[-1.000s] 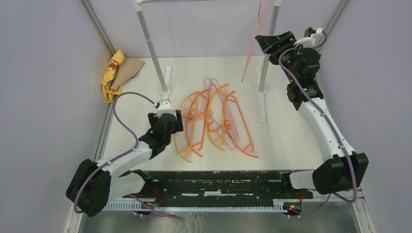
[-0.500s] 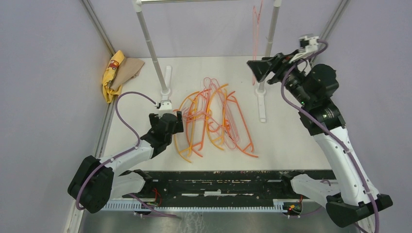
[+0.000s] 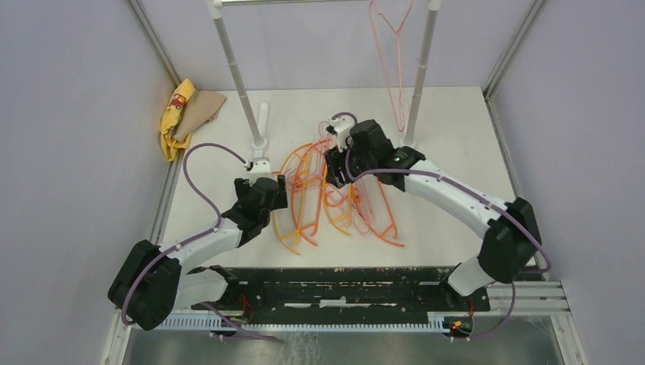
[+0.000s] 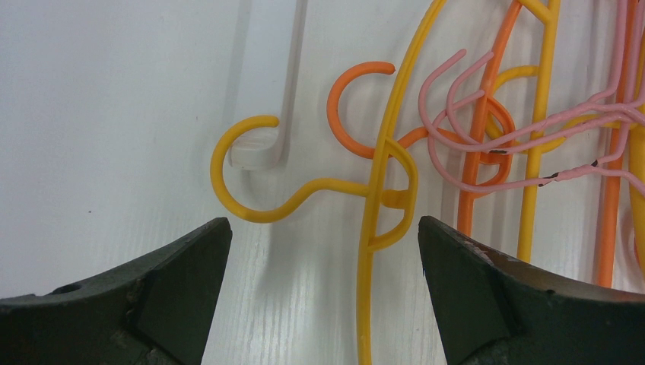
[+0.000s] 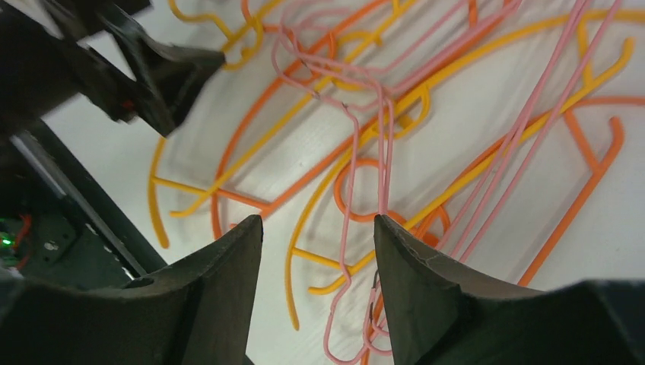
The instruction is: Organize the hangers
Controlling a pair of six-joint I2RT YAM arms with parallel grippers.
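"Judging from the table (image 3: 456, 198), how far along is this?"

"Early, I'd say. One hung pink hanger (image 3: 398, 84) is on the white rack (image 3: 237, 76) above the far edge, beside its right pole (image 3: 421, 76). The rest lie in a tangled pile (image 3: 335, 198) at the table's middle."

"And the grippers?"

"The right gripper (image 3: 337, 169) hovers over the pile's far part, partly open and empty. A pale pink wire hanger (image 5: 350, 198) runs between its jaws. The left gripper (image 3: 262, 182) sits at the pile's left side, wide open and empty, straddling the hooked neck of a yellow plastic hanger (image 4: 389, 198)."

"Next move?"

"Probably a pick: lower, close on one hanger only, then lift slowly. The hooks interlock, so neighbours may drag along."

"Any writing?"

"None legible. The yellow cloth (image 3: 176, 114) in the far left corner carries a red print, too small to read."
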